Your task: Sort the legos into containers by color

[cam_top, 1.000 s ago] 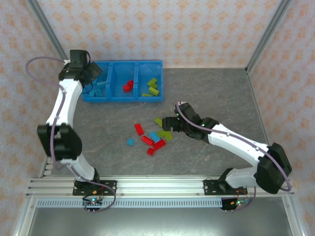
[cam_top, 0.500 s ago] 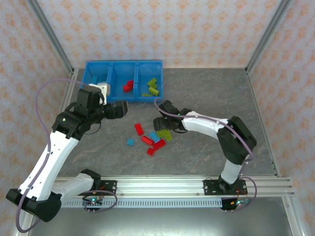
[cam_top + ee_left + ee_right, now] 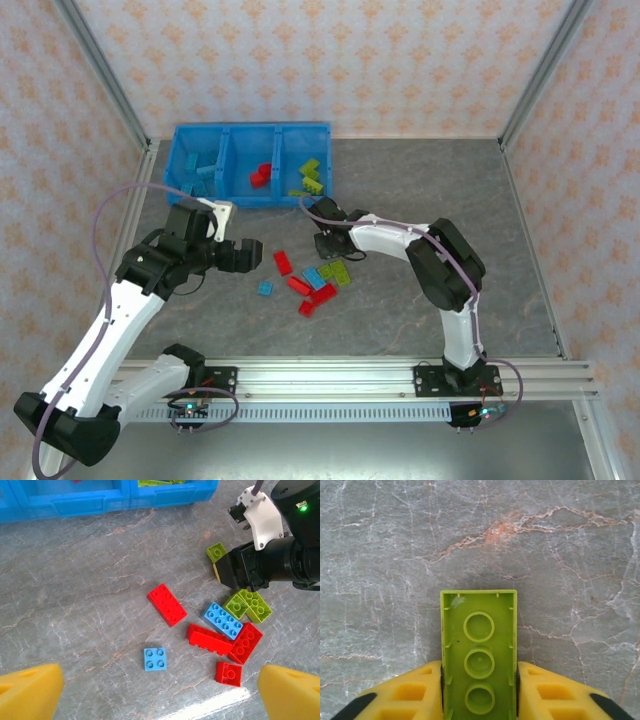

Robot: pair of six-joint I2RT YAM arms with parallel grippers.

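My right gripper (image 3: 479, 695) is shut on a lime green lego (image 3: 479, 650), hollow underside toward the camera, low over the grey table; the top view shows it (image 3: 325, 243) just below the blue containers (image 3: 250, 200). My left gripper (image 3: 160, 695) hangs open above the loose legos, its yellow fingertips (image 3: 30, 690) far apart. Between them lies a small light blue lego (image 3: 155, 658). Red legos (image 3: 167, 604), a longer blue one (image 3: 223, 620) and green ones (image 3: 248, 605) lie beside it. The compartments hold blue (image 3: 203, 172), red (image 3: 261, 174) and green (image 3: 310, 178) legos.
The tray stands at the table's back left, close to the patterned wall. Metal frame posts (image 3: 100, 60) rise at the back corners. The two arms come close together over the pile (image 3: 305, 285) in mid-table. Bare grey table (image 3: 450, 190) lies to the right.
My left arm has swung from the tray down to the loose legos and opened wide. My right gripper has shut on a lime green lego and shifted left.
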